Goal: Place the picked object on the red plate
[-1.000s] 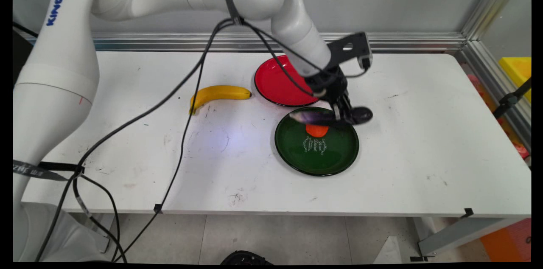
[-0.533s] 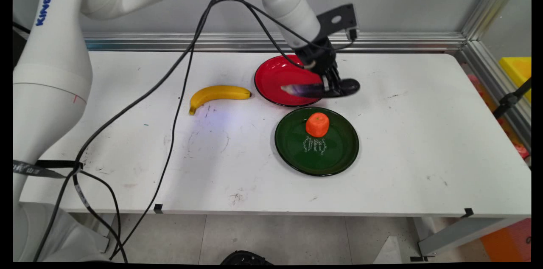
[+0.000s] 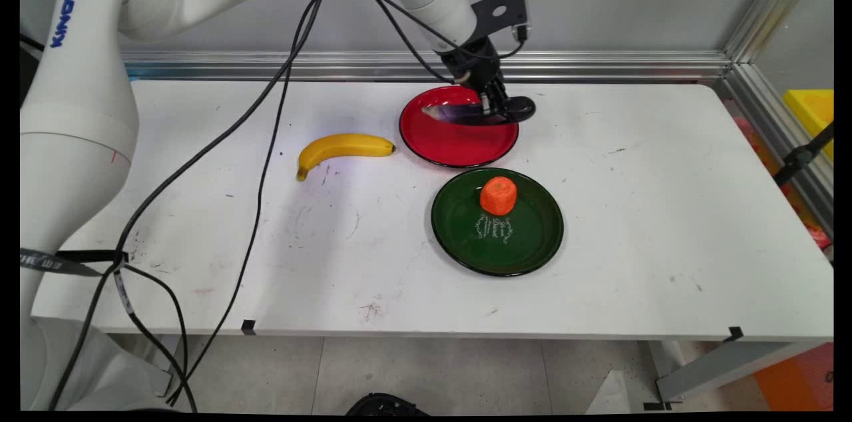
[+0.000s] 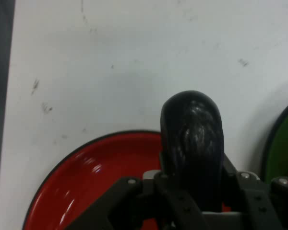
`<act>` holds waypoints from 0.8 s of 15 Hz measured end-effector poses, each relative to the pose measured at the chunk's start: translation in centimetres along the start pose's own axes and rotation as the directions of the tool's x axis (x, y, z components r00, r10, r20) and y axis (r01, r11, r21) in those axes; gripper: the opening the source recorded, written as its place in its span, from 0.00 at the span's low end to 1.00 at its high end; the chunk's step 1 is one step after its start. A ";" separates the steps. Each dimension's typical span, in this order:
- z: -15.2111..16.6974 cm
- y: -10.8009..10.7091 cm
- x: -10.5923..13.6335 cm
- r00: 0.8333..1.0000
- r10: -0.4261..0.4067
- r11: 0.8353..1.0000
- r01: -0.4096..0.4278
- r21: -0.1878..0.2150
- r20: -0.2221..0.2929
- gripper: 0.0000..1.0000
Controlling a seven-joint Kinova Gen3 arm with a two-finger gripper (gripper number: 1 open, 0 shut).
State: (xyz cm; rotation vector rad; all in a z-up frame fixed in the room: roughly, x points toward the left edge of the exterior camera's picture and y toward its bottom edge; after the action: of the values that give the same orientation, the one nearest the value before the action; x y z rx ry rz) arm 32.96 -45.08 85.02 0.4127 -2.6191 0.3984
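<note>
Here the gripper (image 3: 491, 109) pinches an eggplant (image 3: 476, 114) across its dark, glossy middle, holding it level above the far side of the red plate (image 3: 459, 146); it looks light, firm and slippery, best held mid-body

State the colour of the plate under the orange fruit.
Dark green plate with white lettering, clearest in the main view.

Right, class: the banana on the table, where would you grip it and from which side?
Probably the banana at its thick middle, from straight above, closing across its narrow width: it lies flat on the table, clear on both long sides, and its stem end tapers thin. The claw is shut on an aubergine.
</note>
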 end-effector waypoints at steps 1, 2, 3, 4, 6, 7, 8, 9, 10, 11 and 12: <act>0.2 -0.5 -0.6 1.000 0.000 1.000 0.000 0.001 0.004 0.00; 0.4 -0.8 -1.0 1.000 0.001 1.000 -0.001 0.002 0.007 0.00; 0.7 -1.1 -1.5 1.000 0.000 1.000 0.000 0.002 0.010 0.00; 1.1 -1.5 -2.2 1.000 -0.002 1.000 0.002 0.001 0.013 0.00; 1.7 -1.9 -3.1 1.000 -0.003 1.000 0.003 -0.003 0.016 0.00; 2.2 -2.0 -3.6 1.000 -0.004 1.000 0.004 -0.008 0.017 0.00; 2.5 -2.1 -4.0 1.000 -0.005 1.000 0.005 -0.013 0.018 0.00; 2.9 -2.1 -4.3 1.000 -0.006 1.000 0.006 -0.018 0.018 0.00; 3.1 -2.2 -4.6 1.000 -0.006 1.000 0.006 -0.022 0.019 0.00; 3.4 -2.2 -4.8 1.000 -0.005 1.000 0.006 -0.026 0.020 0.00; 3.7 -2.2 -5.1 1.000 -0.004 0.999 0.005 -0.032 0.021 0.00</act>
State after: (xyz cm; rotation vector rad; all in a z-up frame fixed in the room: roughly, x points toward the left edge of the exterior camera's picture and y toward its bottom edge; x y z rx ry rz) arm 36.62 -47.21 79.86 0.4146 -2.6403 0.3522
